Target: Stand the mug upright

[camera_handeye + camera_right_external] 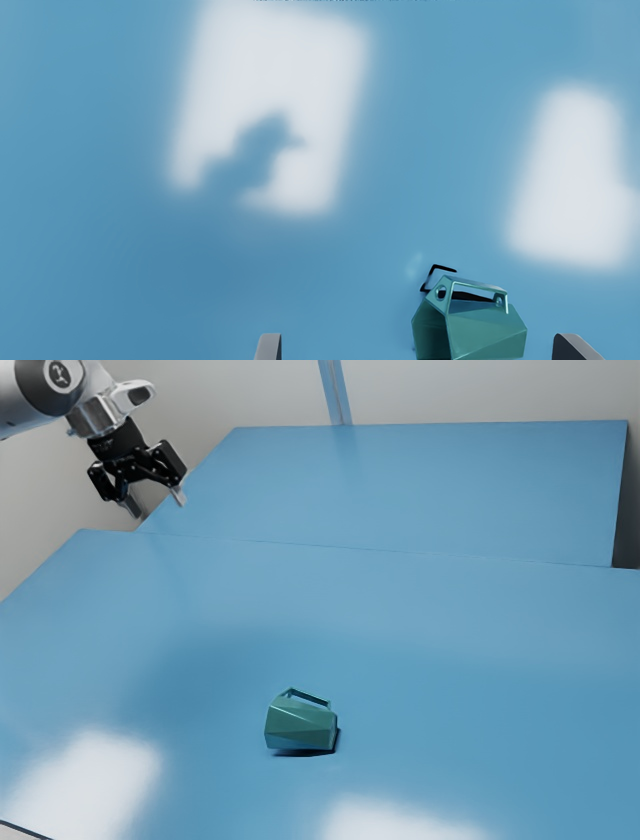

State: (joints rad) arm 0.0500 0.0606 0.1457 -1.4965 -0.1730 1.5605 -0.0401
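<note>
A faceted green mug lies on its side on the blue table, its angular handle pointing up and away from the exterior camera. High above the table, at the upper left of the exterior view, my gripper hangs far from the mug, fingers spread with nothing held. In the wrist view the mug shows its dark open mouth on one side and the handle on top; my open gripper has its two fingertips wide apart, with the mug far beyond them, nearer the line of one fingertip.
The blue table extends around the mug, with bright light patches on it. Behind it stands another blue surface in front of a pale wall. A dark thin line crosses the exterior view's lower left corner.
</note>
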